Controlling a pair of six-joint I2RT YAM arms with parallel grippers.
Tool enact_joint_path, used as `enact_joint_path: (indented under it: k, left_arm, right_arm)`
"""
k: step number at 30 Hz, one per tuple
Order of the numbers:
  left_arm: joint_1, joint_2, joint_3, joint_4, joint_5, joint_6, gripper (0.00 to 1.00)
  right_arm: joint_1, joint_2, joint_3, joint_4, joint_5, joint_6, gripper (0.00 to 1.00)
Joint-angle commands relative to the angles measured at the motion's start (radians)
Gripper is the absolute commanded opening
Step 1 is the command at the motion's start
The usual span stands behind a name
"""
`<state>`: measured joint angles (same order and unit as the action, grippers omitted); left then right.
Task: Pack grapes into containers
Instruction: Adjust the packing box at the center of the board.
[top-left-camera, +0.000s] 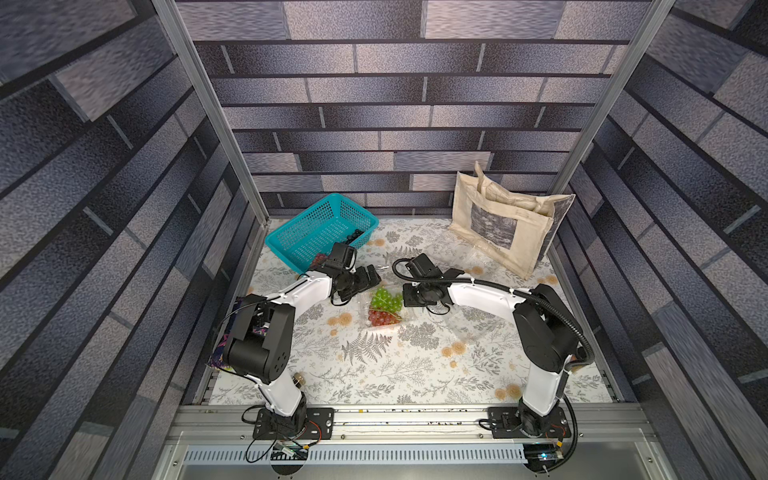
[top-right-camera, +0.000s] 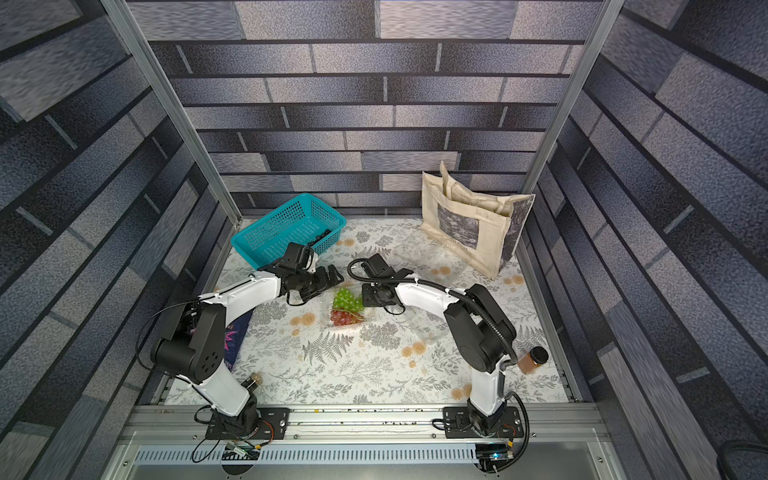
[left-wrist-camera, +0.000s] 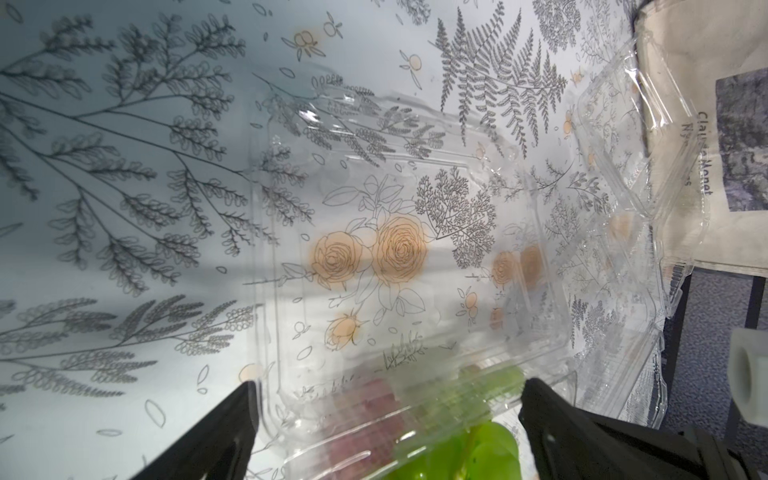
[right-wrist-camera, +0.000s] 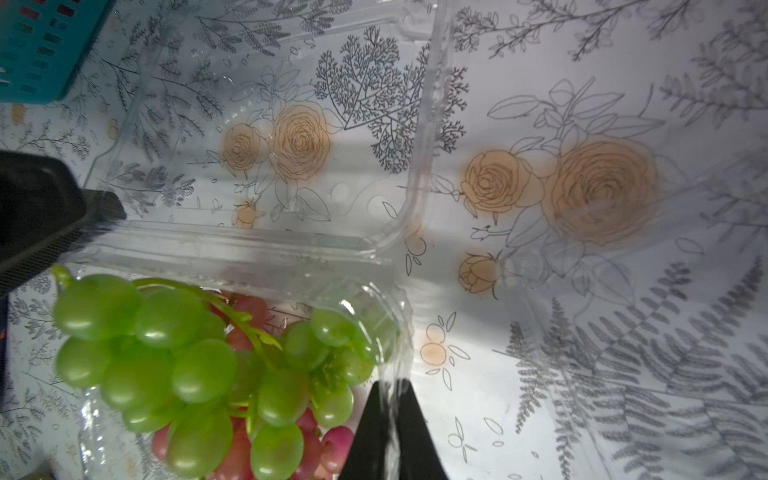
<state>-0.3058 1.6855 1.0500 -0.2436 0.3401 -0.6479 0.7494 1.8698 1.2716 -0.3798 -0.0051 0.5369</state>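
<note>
At the middle of the tabletop (top-left-camera: 374, 374), a clear thin-plastic clamshell container (right-wrist-camera: 390, 299) holds a red grape bunch (top-left-camera: 382, 318) with a green grape bunch (top-left-camera: 385, 300) heaped on top. The right gripper (right-wrist-camera: 391, 386) pinches its rim, fingers together on the plastic, and the left gripper (left-wrist-camera: 390, 382) hovers over it, fingers wide apart and empty. Its hinged lid (right-wrist-camera: 270, 145) lies open toward the far edge, so closing looks next: fold it over without crushing the heaped green grapes. Farther back, a black-purple bunch (top-left-camera: 355, 237) and another red bunch (top-left-camera: 318, 259) wait in the teal perforated plastic basket (top-left-camera: 309, 232) at the far left corner, and an empty clear container (left-wrist-camera: 615, 137) lies near the beige cloth tote bag (top-left-camera: 498, 224) at the far right.
</note>
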Motion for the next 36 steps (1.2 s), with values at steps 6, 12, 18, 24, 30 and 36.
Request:
enact_joint_path:
  k: [6,12,18,24,30,36]
  left_arm:
    - [0.016,0.066,0.04,0.054,0.0,0.016,1.0]
    - [0.023,0.1,0.067,0.085,0.001,0.03,1.0]
    - [0.035,0.115,0.062,0.155,0.021,0.037,1.0]
    - [0.036,0.114,0.038,0.244,0.066,0.041,1.0]
    - [0.029,0.108,0.009,0.337,0.113,0.026,1.0]
    - [0.018,0.104,-0.002,0.379,0.132,0.019,1.0]
  right_arm:
    - [-0.018,0.027,0.052,-0.045,0.021,-0.069,0.19]
    - [-0.018,0.019,0.046,-0.035,0.005,-0.085,0.32]
    - [-0.019,0.015,0.046,-0.037,0.004,-0.089,0.4]
    - [-0.023,-0.011,0.039,-0.03,-0.007,-0.09,0.49]
    - [-0.027,-0.053,0.024,-0.031,0.002,-0.086,0.61]
    - [-0.034,-0.094,-0.019,-0.018,-0.003,-0.063,0.83]
